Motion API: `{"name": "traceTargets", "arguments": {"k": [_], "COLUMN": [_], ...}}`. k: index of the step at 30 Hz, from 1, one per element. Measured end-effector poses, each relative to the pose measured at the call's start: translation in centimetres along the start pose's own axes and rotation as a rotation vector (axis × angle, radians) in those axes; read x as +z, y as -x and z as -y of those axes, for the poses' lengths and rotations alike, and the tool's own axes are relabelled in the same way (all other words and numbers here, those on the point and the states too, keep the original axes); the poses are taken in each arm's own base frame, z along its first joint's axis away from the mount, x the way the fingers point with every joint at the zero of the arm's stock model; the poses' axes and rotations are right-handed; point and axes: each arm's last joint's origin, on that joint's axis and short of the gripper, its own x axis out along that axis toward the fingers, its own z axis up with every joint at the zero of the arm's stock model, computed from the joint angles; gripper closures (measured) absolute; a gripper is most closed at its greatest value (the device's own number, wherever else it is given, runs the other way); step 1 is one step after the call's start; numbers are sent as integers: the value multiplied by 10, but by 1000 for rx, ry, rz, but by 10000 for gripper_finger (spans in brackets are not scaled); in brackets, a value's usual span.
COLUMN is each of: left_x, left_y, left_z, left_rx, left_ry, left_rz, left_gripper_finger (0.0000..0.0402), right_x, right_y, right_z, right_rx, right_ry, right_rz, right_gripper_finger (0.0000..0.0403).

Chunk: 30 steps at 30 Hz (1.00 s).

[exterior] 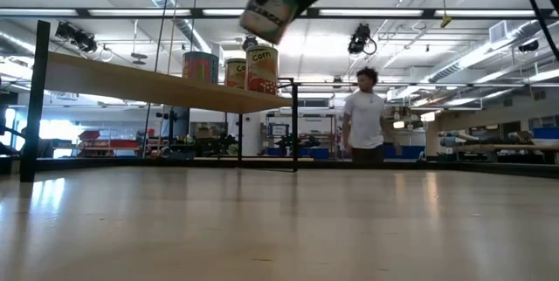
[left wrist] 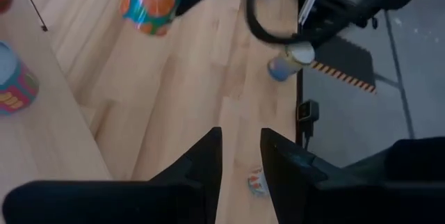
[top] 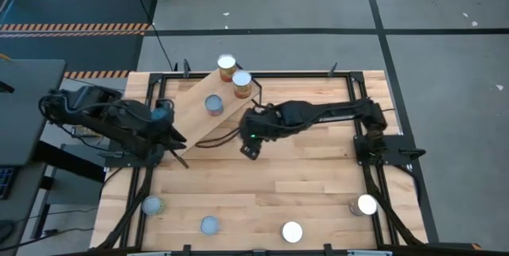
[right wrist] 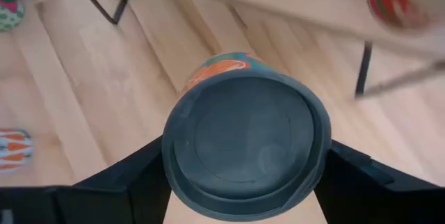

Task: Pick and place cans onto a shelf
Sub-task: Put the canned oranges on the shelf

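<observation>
Done: three cans (top: 227, 65) standing on shelf (top: 195, 113) | In hand: right gripper (top: 250, 146) clamped on a fourth can (right wrist: 245, 133), lifted clear of table (top: 262, 184), off shelf's right long side | Left gripper (left wrist: 241, 156) beside shelf, fingers narrow, holding nothing | Left: four cans (top: 292, 231) on table, well apart from shelf.

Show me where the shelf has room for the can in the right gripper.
Shelf: its lower end, below the blue can, is bare. The upper end is crowded with two cans. Right gripper holds the can.
</observation>
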Motion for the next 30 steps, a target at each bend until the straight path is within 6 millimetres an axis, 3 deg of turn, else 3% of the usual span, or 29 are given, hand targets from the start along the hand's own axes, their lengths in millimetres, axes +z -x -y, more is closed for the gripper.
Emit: {"name": "traceTargets", "arguments": {"k": [7,14,26,30], "left_x": [-4,-3,-1,-1], "left_y": [20,30,34,33], "left_z": [-7,-10,-16,-16], "left_rx": [11,6,29,29], "left_ry": [14,50,80,80], "left_rz": [81,159,196,195], "left_gripper_finger": [296,296,296,296], "right_x": [20,33,48,47], "right_y": [-40,-73,-79,-88], "right_z": [-1,12,27,29], "right_rx": [-37,-68,-49,-39], "right_ry": [123,100,29,17], "right_rz": [102,123,192,205], "right_gripper_finger": [114,114,112,81]}}
